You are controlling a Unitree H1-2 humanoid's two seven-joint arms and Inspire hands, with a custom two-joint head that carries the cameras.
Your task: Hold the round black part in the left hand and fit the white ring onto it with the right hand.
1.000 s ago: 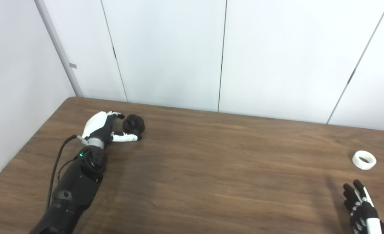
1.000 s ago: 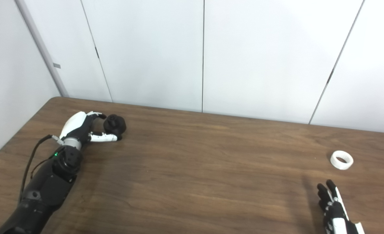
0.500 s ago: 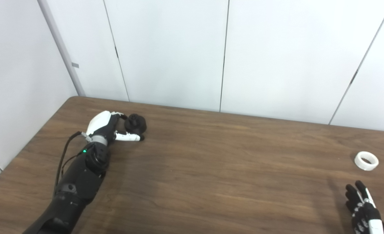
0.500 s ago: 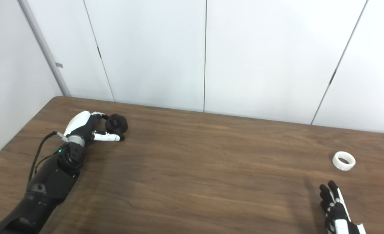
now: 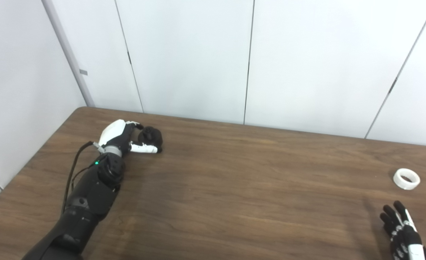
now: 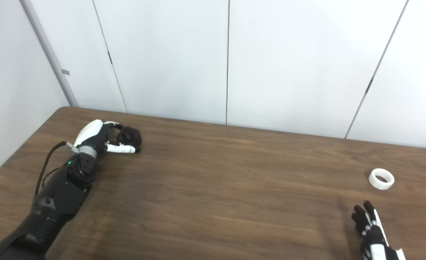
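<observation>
The round black part (image 5: 152,134) rests on the table (image 5: 234,180) at the far left. My left hand (image 5: 121,136) cups it: curled fingers reach its far left side, the white thumb (image 5: 144,148) lies along its near side, and I see no firm hold. The white ring (image 5: 406,178) lies flat at the far right. My right hand (image 5: 402,231) is at the bottom right edge, a little nearer than the ring and apart from it, fingers spread and empty. The same scene appears in the right eye view, with the part (image 6: 130,135) and the ring (image 6: 381,178).
A brown wooden table fills the lower half of the view, with white wall panels (image 5: 249,61) right behind its far edge and along its left side. A black cable (image 5: 72,169) runs along my left forearm.
My left hand has pushed forward and closed in around the black part, covering more of it. The right hand has barely moved. The camera shifted slightly at first.
</observation>
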